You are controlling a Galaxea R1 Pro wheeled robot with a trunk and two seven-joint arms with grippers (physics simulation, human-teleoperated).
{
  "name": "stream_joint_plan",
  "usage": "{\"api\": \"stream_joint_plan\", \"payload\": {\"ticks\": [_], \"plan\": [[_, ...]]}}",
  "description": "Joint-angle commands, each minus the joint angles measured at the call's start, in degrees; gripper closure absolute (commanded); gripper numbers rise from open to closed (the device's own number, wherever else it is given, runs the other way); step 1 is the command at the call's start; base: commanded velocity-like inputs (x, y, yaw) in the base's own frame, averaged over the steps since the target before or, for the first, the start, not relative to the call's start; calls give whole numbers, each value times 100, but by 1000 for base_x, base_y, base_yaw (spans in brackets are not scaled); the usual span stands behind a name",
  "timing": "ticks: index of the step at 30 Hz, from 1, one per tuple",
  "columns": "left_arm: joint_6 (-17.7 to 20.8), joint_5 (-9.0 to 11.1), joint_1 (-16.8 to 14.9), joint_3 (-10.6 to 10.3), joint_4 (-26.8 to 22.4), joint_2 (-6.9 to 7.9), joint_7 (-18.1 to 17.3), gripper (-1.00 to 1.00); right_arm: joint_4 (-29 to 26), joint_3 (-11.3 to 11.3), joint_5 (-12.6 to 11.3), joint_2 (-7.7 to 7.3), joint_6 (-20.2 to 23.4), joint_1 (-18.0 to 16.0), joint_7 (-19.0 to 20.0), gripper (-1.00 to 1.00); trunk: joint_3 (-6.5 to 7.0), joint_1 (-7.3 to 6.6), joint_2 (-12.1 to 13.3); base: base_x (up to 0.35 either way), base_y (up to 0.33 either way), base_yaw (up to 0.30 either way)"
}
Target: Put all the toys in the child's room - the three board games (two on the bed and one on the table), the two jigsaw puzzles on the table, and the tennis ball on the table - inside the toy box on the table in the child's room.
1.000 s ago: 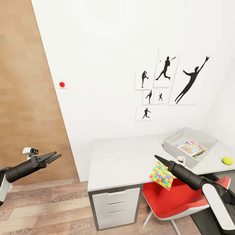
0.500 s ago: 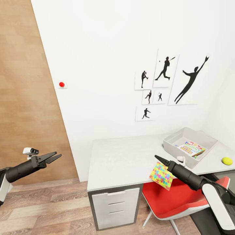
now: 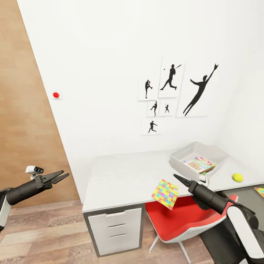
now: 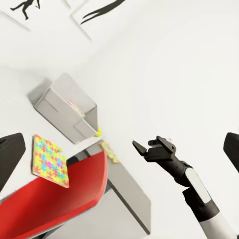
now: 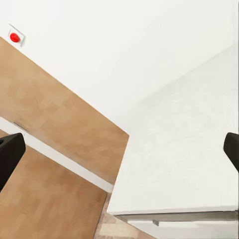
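The jigsaw puzzle (image 3: pixel 165 193) lies on the table, sticking out over its front edge, above the red chair (image 3: pixel 176 220), just beside the right gripper (image 3: pixel 176 178) but not between its fingers, which are spread wide and hold nothing. The left gripper (image 3: pixel 61 177) is likewise parted and empty. To do this step well, I judge the slab needs regrasping by one edge, then carrying level over the toy box (image 3: pixel 179 161), which already holds a board game (image 3: pixel 200 164).

Walls: white, with black baseball silhouette posters (image 3: pixel 172 93) and a red round button (image 3: pixel 56 95)
Floor: wood planks (image 3: pixel 44 234)
Furniture: red chair (image 3: pixel 183 220), white drawer unit (image 3: pixel 115 229)
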Motion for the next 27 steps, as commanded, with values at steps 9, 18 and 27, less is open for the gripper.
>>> {"api": "stream_joint_plan", "payload": {"ticks": [9, 18, 27], "plan": [[61, -8, -4, 2, -3, 2, -25, -100, 1, -5, -18, 1, 42, -7, 15, -100, 24, 3, -14, -88, -111, -221], [73, -23, -4, 2, -3, 2, -25, -100, -2, 3, -18, 1, 41, -7, 8, -100, 63, 3, -14, -5, -4, -247], [78, -48, -4, 10, -3, 2, -25, -100, -9, 3, -17, 1, 40, -7, 6, -100, 70, 3, -14, -83, 0, -52]]}}
